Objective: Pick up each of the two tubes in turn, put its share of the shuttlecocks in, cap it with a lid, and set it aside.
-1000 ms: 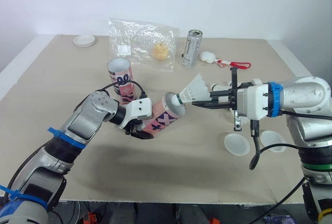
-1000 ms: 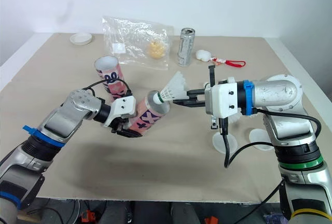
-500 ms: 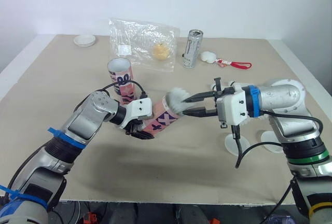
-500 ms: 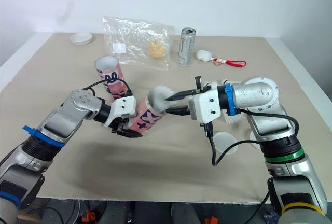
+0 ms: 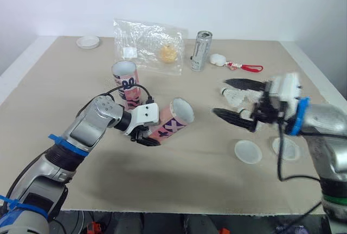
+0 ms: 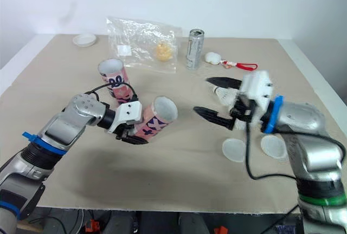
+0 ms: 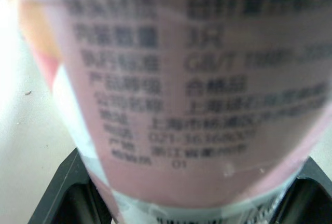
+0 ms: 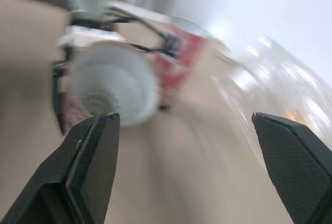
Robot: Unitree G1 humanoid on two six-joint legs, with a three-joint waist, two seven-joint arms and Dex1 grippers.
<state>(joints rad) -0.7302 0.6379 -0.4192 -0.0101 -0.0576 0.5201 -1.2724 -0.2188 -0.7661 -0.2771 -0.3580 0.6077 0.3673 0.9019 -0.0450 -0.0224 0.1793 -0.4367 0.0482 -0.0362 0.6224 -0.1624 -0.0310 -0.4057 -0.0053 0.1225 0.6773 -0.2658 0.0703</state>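
The left hand has its black fingers clamped around the lower end of a pink tube, a printed cardboard cylinder held tilted above the tabletop, its round open mouth pointing toward 2 o'clock. In the right wrist view the inside of that mouth looks white, too blurred to make out further. A second tube of the same pink card stands upright at 11 o'clock from the held one, near it.

The right hand is at 3 o'clock from the tube mouth and apart from it, its two tapered black fingers spread wide and holding nothing. A white feathered shuttlecock lies on the tabletop just behind it. Two flat, round, translucent white lids sit side by side at 5 o'clock from that hand.
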